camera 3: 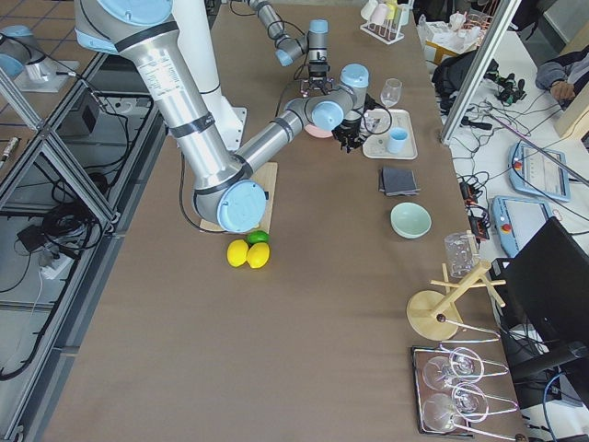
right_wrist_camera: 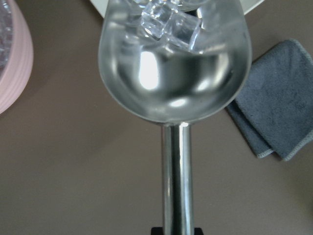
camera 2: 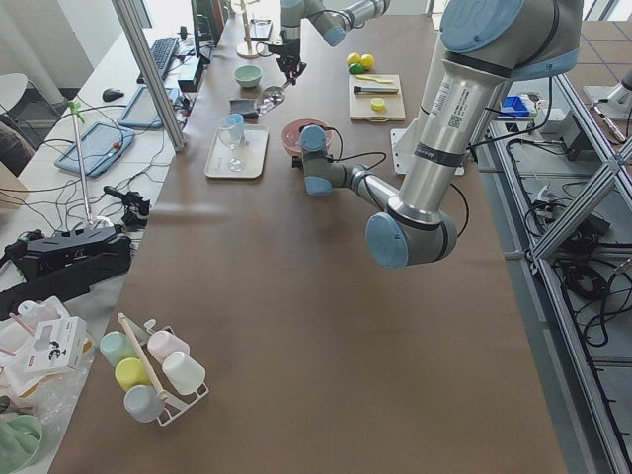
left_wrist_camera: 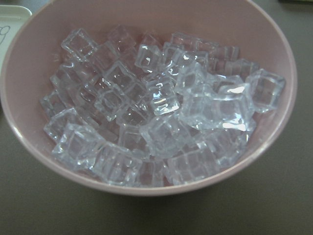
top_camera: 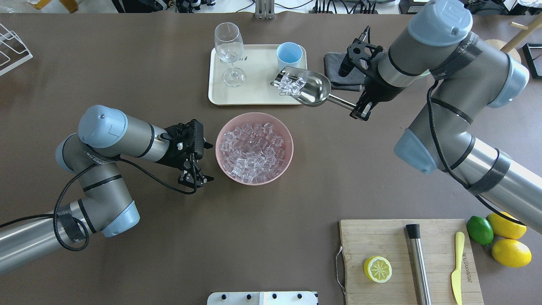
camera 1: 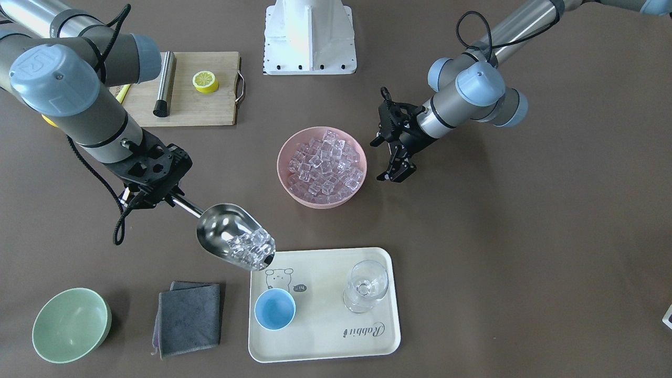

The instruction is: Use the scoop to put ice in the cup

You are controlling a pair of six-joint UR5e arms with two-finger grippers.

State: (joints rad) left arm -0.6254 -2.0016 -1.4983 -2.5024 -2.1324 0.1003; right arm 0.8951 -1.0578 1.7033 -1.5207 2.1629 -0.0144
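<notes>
Right claw (top_camera: 359, 111) clamps scoop (top_camera: 311, 89) with ice (top_camera: 291, 84) | left claw (camera 1: 396, 176) spread by bowl (top_camera: 217, 146) | glass (top_camera: 229, 44) beside cup (top_camera: 289, 54)

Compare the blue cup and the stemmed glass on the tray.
The blue cup is opaque and stemless; the glass is clear, with a stem and foot. The cup is shorter than the glass. Both stand upright on the cream tray, and both look empty.

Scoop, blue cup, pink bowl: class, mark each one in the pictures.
scoop (camera 1: 220, 226), front-facing view, bare metal inside its bowl
blue cup (camera 1: 274, 308), front-facing view, inner floor
pink bowl (camera 1: 321, 203), front-facing view, near outer wall
</notes>
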